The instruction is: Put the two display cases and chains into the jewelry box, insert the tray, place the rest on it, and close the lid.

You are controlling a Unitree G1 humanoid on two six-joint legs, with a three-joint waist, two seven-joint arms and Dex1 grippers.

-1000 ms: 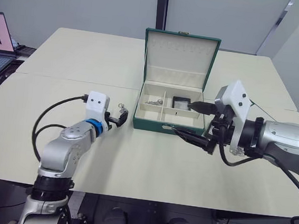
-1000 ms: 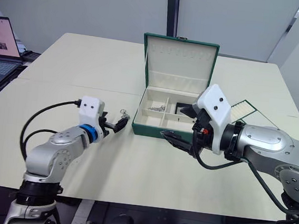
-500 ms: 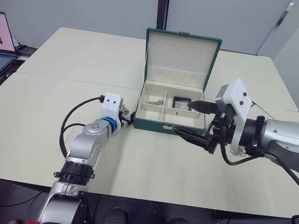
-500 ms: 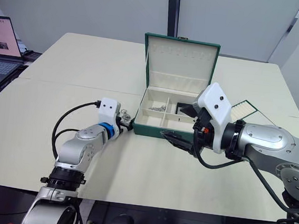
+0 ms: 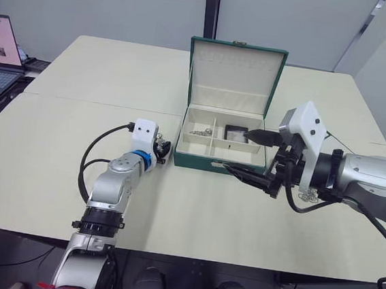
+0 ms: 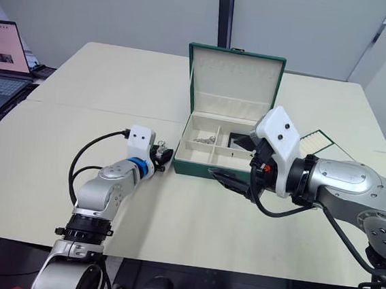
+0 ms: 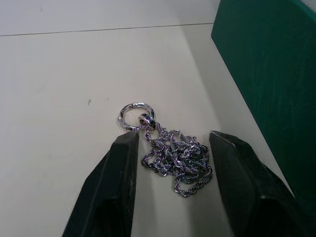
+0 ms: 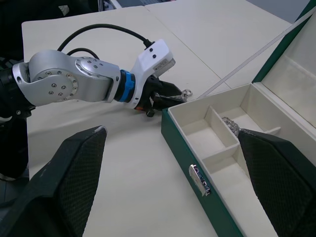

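Head views: we find the jewelry box (image 5: 224,144) open on the table (image 5: 76,147), lid (image 5: 235,77) upright, a display case (image 5: 234,133) and a chain (image 5: 198,130) inside. Left wrist view: our left gripper (image 7: 170,163) is closing, straddling a silver chain (image 7: 175,159) beside the box. Right wrist view: our right gripper (image 8: 173,190) hangs spread wide before the box.

left gripper (image 7: 170,163) | moved toward 3 o'clock, now beside dark green rectangular jewelry box (image 5: 218,163) | fingers apart around bunched silver chain (image 7: 175,160) on table
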